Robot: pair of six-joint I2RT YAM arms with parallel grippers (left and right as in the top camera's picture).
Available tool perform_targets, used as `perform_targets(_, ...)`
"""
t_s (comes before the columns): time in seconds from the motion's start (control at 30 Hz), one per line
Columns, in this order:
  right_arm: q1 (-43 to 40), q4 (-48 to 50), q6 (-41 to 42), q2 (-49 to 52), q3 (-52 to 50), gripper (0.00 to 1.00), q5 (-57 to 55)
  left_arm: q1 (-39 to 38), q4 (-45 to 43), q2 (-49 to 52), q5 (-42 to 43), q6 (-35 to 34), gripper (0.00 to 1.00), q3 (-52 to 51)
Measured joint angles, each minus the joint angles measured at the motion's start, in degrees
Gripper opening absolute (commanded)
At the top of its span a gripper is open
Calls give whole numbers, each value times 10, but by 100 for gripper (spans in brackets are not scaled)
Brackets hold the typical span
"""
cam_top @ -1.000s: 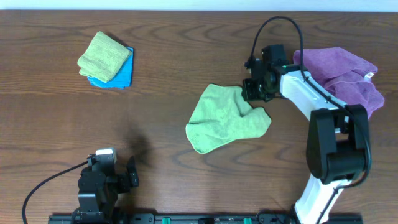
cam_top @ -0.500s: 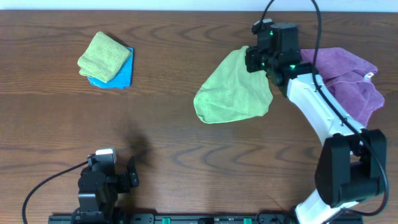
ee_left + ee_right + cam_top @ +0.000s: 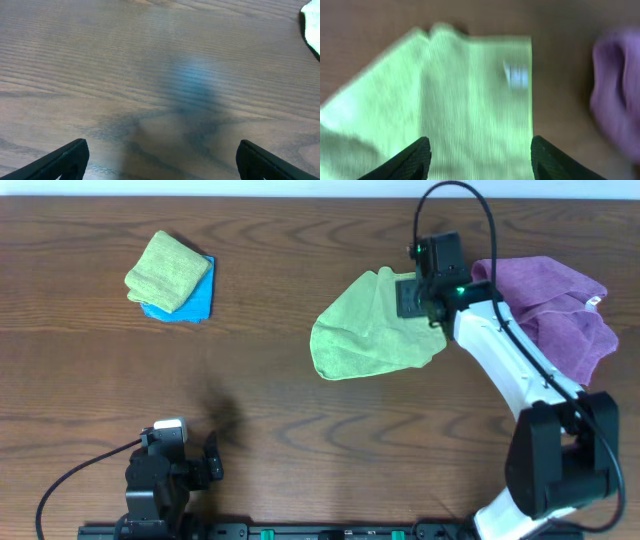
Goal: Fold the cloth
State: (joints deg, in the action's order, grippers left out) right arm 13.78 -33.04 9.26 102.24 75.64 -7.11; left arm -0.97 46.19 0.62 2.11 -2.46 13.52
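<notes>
The light green cloth (image 3: 368, 328) lies spread on the wooden table right of centre, its far right corner pulled toward the back. My right gripper (image 3: 417, 296) hovers over that corner. In the right wrist view its fingers (image 3: 407, 162) stand apart over the cloth (image 3: 470, 90), which lies flat with a small tag (image 3: 517, 75) and is not pinched. My left gripper (image 3: 205, 462) rests at the front left, far from the cloth. It is open over bare wood (image 3: 160, 100), and a sliver of the cloth (image 3: 312, 25) shows at the right edge.
A crumpled purple cloth (image 3: 560, 305) lies just right of my right arm and is also seen in the right wrist view (image 3: 615, 100). A folded yellow-green cloth (image 3: 168, 268) sits on a blue one (image 3: 198, 305) at the back left.
My right gripper, shut on the cloth's corner, carried it toward the back, then opened and let it drop flat. The left arm has not moved.
</notes>
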Motion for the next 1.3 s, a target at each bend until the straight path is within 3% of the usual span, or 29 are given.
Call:
perform_targets(0.2,-12,-187,68,-48,0,54,23,0,0,0,0,0,95,0)
perform_targets(0.37,-34,-226,66,-48,-5,54,39,0,0,0,0,0,95,0)
perform_targets(0.87,-43,-89,54,-48,-158,48,96,0,0,0,0,0,95,0)
perform_targets(1.3,-43,-12,101,-29,-168,46,117,0,0,0,0,0,95,0)
